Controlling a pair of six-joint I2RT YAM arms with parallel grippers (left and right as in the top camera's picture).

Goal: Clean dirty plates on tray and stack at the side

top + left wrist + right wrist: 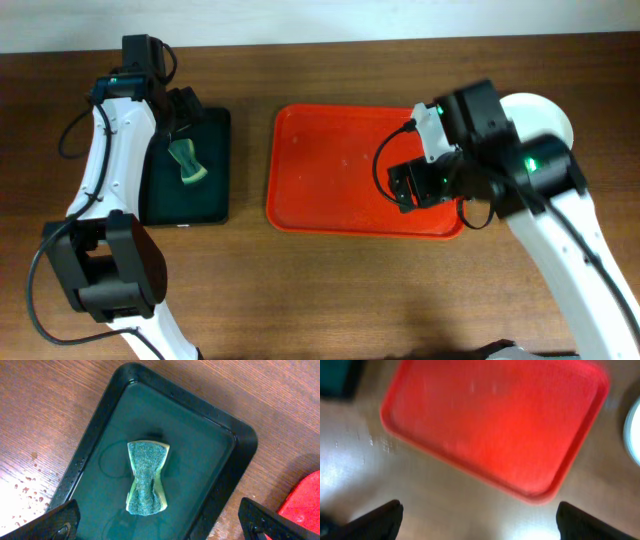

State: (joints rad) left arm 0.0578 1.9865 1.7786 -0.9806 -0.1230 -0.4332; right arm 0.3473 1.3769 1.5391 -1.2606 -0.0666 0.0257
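The red tray (335, 170) lies mid-table with nothing on it; it also shows blurred in the right wrist view (495, 425). Pale round plates (548, 112) sit on the table just right of the tray, mostly hidden by my right arm; how many I cannot tell. A plate edge shows in the right wrist view (635, 430). My right gripper (420, 185) is open and empty above the tray's right end; its fingers (477, 520) are spread wide. My left gripper (183, 115) is open and empty above the black tray, fingers (160, 525) wide apart.
A black tray (222, 165) of greenish water stands left of the red tray, also in the left wrist view (235, 455). A green sponge (147, 477) pinched at its middle lies in it (187, 162). Water drops dot the wood (25, 490).
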